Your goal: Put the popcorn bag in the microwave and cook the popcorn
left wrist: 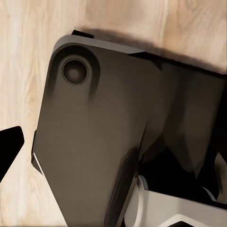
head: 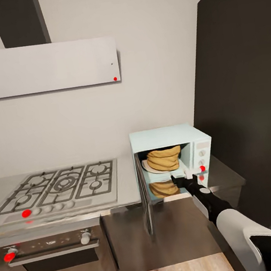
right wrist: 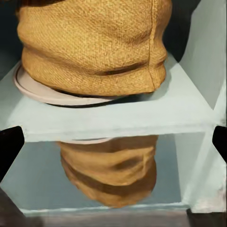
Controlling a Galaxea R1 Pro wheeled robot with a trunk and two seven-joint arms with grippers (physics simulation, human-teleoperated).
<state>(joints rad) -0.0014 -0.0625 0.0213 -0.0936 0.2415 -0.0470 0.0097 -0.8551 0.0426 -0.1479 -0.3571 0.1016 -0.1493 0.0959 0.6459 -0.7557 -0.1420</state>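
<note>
A long grey glossy steel countertop runs along the wall and carries a ridged gas hob. On the countertop's right end stands the small pale blue-white microwave, its dark-framed glass door swung open. Inside, the tan-brown crumpled popcorn bag sits on a pale round plate. The right gripper hovers at the oven's mouth, fingers spread wide, holding nothing. I cannot tell how the left gripper stands.
</note>
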